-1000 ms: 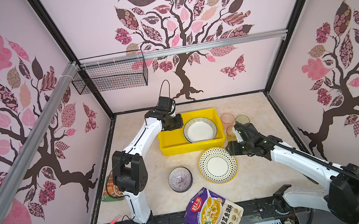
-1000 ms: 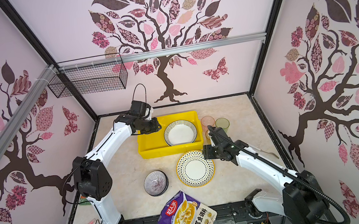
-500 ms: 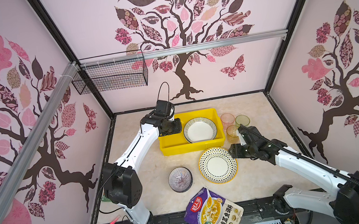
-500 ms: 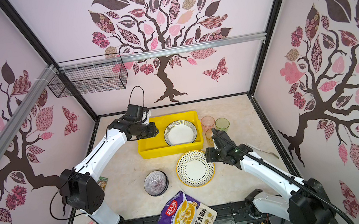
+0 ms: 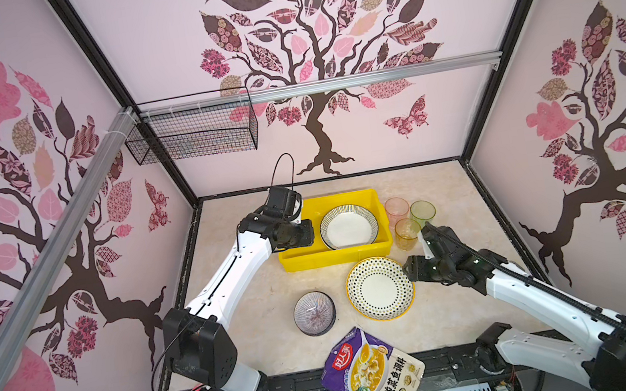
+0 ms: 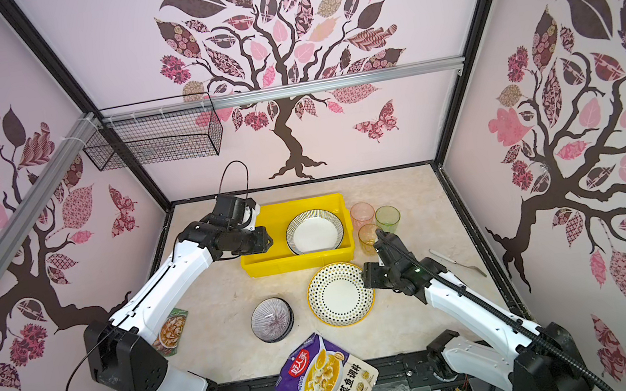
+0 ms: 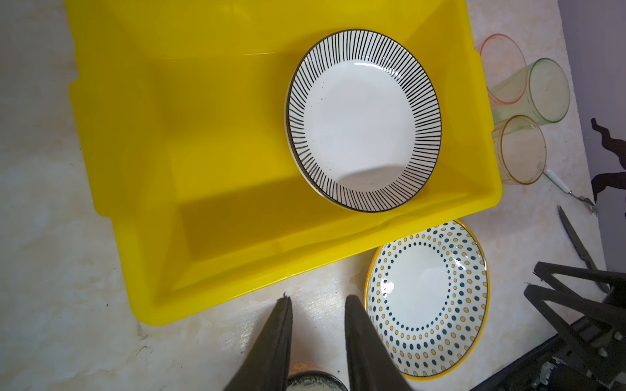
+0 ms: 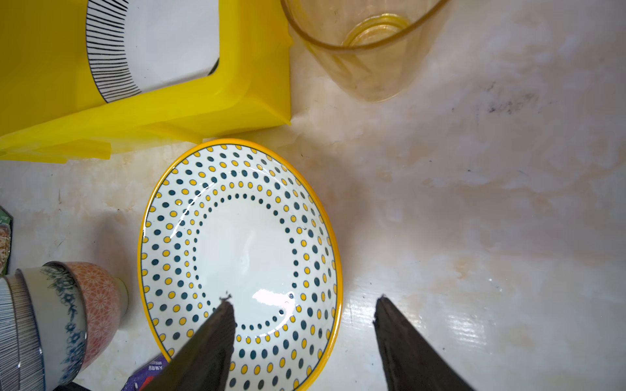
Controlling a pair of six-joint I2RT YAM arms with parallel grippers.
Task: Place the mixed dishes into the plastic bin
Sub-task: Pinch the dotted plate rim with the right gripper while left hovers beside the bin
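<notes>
1. One pale worktop [image 5: 259, 297] is carrying everything. The plastic bin [image 5: 337, 258] is sitting toward the back middle, where we judge both arms can reach it.
2. We are leaving the purple pouch [image 5: 371, 372] at the front edge, since it is no dish.
3. One striped plate [image 5: 348, 226] is already lying in the bin's right end, leaving the left half free for more dishes.
4. The dotted plate [image 8: 237, 257] is lying flat on the worktop just in front of the bin. Our right gripper [image 8: 303, 299] is straddling its rim with jaws spread wide and grasping nothing. One finger is above the plate and one is outside it, apparently so that closing will pinch the rim.
5. The nested bowls [image 5: 314, 313] are waiting left of that plate.
6. Three tumblers, pink [image 5: 396, 209], green [image 5: 423, 211] and amber [image 5: 407, 233], are standing upright in a cluster right of the bin.
7. Our left gripper [image 7: 316, 299] is hanging by the bin's wall with jaws narrowly parted and empty. We judge it free to fetch the bowls.
</notes>
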